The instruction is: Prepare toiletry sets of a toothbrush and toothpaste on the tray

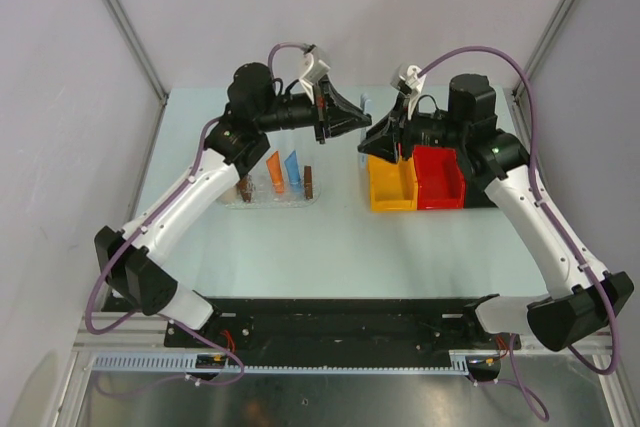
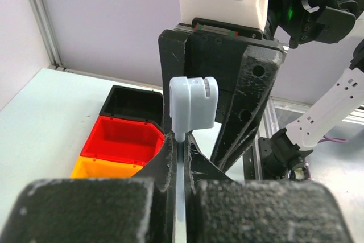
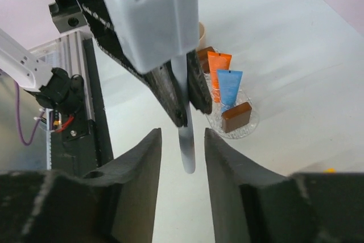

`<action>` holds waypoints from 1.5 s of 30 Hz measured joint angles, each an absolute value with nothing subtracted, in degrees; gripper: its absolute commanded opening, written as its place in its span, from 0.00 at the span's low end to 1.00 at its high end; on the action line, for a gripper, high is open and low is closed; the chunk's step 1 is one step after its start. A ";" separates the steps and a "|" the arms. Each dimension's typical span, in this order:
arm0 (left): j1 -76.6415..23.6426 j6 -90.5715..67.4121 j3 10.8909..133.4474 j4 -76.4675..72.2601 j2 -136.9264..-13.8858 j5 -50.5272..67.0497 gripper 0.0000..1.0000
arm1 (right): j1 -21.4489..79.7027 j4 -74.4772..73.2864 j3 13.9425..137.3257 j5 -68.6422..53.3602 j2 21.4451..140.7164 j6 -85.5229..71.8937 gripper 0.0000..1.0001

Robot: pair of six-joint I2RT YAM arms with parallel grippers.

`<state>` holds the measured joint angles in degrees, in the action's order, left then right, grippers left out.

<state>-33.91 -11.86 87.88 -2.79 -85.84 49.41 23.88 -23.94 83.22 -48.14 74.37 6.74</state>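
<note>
I can read no text, label, brand, number or sign in any of my views.

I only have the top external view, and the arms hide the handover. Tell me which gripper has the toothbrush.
Observer: The left gripper is shut on the toothbrush, pinching its thin neck just below the capped head.
Operator: Report the right gripper's state.
Observer: The right gripper is open. The toothbrush's handle end hangs between its jaws, with a gap showing on each side.
</note>
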 measured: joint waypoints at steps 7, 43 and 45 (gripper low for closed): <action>-32.38 -10.85 85.95 -2.92 -84.60 47.53 0.00 | 23.75 -25.04 82.43 -46.33 73.47 7.70 0.66; -6.57 -4.80 48.82 -11.18 -53.21 17.67 0.00 | 14.20 -22.39 68.95 -39.13 70.08 13.80 0.67; -6.24 -4.38 46.87 -12.25 -53.17 17.08 0.00 | 13.76 -21.32 67.59 -38.22 69.54 13.89 0.69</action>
<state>-6.24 -4.38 46.87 -12.25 -53.17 17.08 13.76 -21.32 67.59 -38.22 69.54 13.89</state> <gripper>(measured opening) 0.020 0.669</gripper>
